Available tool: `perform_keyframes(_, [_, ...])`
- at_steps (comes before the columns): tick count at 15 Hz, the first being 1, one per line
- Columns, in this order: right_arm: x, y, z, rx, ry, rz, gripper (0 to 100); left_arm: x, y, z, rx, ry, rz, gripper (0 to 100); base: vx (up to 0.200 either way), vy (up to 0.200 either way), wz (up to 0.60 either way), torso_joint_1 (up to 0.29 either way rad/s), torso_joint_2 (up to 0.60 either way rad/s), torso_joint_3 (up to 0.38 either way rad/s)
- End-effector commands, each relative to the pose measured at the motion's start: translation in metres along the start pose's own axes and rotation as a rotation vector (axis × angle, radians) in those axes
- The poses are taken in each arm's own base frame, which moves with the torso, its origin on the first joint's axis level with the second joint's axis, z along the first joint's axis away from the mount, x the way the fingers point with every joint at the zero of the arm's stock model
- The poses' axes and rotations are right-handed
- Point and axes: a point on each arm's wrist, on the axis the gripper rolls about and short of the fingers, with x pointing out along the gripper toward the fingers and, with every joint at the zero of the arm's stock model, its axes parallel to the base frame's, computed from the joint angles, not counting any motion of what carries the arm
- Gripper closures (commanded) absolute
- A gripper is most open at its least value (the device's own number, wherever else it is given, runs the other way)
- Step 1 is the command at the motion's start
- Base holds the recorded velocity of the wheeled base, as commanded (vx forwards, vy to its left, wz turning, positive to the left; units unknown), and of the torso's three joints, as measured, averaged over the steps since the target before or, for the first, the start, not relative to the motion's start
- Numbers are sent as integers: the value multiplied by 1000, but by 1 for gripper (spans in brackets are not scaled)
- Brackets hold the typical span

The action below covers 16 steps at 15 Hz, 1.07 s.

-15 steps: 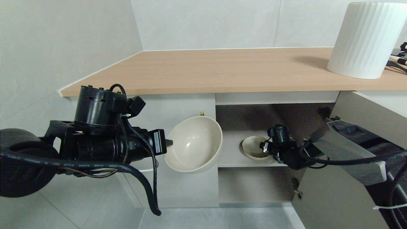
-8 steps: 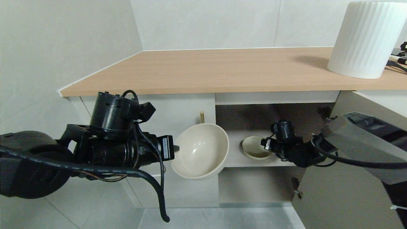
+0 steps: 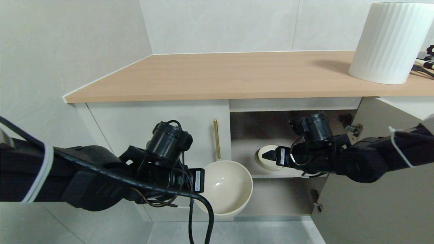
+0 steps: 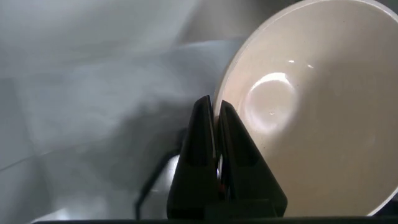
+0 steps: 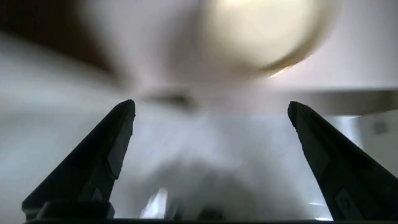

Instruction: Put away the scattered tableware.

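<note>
In the lower centre of the head view, the left gripper (image 3: pixel 202 181) is pinching the rim of a large bowl (image 3: pixel 227 188), smooth, round and glossy cream, and holding it in front of the foot of the open cabinet. Its two dark fingers (image 4: pixel 205 130) are pressed together on the rim, with the bowl's hollow facing up. At centre right, the right gripper (image 3: pixel 270 156) is hanging at the mouth of the cabinet with its tapered fingers (image 5: pixel 115 146) spread wide apart and gripping nothing. Just behind it, a small bowl (image 3: pixel 264 165) of the same cream finish is sitting on the pale shelf (image 3: pixel 244 152), partly covered by the gripper and blurred in the right wrist view. A slim brass handle (image 3: pixel 216 139) is showing on the closed matte door (image 3: pixel 152 115). On the wood-grain countertop (image 3: pixel 237 74), a white ribbed container (image 3: pixel 390 40) is cut off by the upper right corner.
</note>
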Motion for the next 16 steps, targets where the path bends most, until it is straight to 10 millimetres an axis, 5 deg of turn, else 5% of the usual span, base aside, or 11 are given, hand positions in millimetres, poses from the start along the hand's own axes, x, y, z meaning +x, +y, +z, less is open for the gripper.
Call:
perform_keyframes(1, [-50, 27, 1, -41, 8, 121, 0, 23, -9, -14, 39, 48, 53, 100, 0, 0, 0, 0, 0, 0])
perform_keyframes(6, [-72, 58, -33, -177, 177, 188, 0, 19, -15, -16, 57, 37, 46, 100, 0, 0, 0, 0, 0, 0])
perform_keyframes(10, [-50, 67, -60, -277, 241, 78, 0, 5, -22, -16, 71, 14, 21, 100, 0, 0, 0, 0, 0, 0])
perform_keyframes(16, [-40, 70, -66, -287, 251, 57, 0, 3, -24, -18, 80, 8, 28, 100, 0, 0, 0, 0, 0, 0])
